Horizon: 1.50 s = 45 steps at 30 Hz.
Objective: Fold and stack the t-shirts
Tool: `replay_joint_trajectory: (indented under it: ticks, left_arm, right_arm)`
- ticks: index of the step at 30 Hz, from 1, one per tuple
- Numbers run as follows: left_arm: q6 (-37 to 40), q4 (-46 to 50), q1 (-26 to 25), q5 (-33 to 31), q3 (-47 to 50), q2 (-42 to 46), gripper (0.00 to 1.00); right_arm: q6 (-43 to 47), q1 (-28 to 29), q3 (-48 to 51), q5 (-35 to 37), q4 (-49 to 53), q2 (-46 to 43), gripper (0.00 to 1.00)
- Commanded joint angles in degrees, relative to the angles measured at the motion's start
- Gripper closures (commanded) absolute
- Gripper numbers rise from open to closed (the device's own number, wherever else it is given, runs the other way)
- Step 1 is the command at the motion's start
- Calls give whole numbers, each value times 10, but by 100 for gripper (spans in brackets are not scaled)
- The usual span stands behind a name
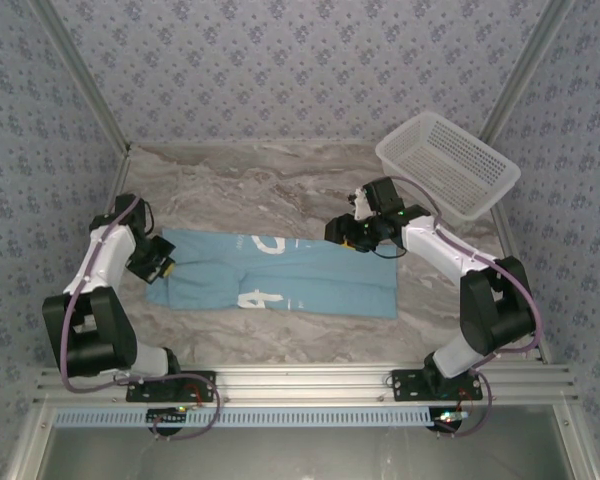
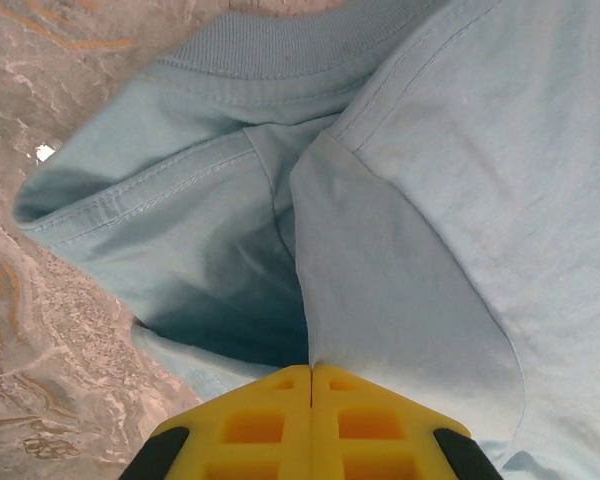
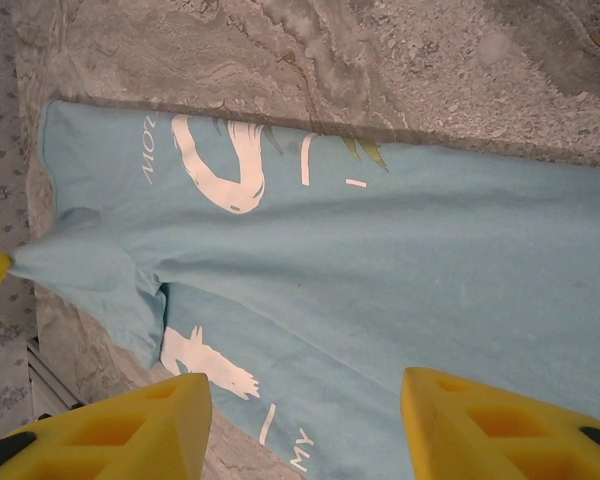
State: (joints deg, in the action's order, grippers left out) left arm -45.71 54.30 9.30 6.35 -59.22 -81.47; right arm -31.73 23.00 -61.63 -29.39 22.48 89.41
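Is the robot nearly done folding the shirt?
Not yet. The t-shirt already looks folded into a long strip on the table. The left claw is pinching its collar end, and the right claw hangs open above the other end. Folding it shorter and stacking are left.

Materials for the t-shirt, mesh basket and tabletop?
t-shirt: matte light-blue knit cloth, likely cotton; stitched seams, ribbed collar, soft folds.
mesh basket: white, likely moulded plastic; rigid open lattice.
tabletop: grey marble-look veining; real stone or printed laminate, can't tell.
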Motion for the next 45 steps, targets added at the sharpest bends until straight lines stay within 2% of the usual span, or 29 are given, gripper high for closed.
replay_joint_trajectory:
  ticks: [1,17,20,22,23,25,28,31,35,38,45]
  left_arm:
    - [9,33,-2,-19,-41,-32,100]
    - [63,-17,-2,-75,-144,-230,99]
    - [71,-11,-3,-89,-162,-257,82]
    - [71,2,-5,-119,-173,-247,58]
    - [69,8,-9,-138,-175,-234,51]
    - [66,18,-20,-178,-171,-185,48]
    - [44,27,-45,-182,-138,-102,48]
    - [-15,28,-83,-119,-75,-44,53]
    - [-102,-20,-124,-37,27,-9,65]
    - [-134,-60,-132,-17,59,-19,74]
    - [-123,-98,-134,-8,19,-133,81]
  right_arm:
    - [2,-3,13,-3,11,-9,45]
    - [-3,-5,50,15,12,-33,45]
    - [-2,-5,55,25,21,-37,45]
    - [1,-12,56,39,30,-42,45]
    - [2,-16,57,45,34,-44,45]
    - [6,-28,57,62,48,-46,46]
    - [20,-43,53,110,82,-43,47]
    - [35,-52,41,147,115,-21,50]
    - [64,-55,7,172,145,44,54]
    - [72,-46,-16,182,152,84,54]
    - [47,-51,-41,218,198,150,55]
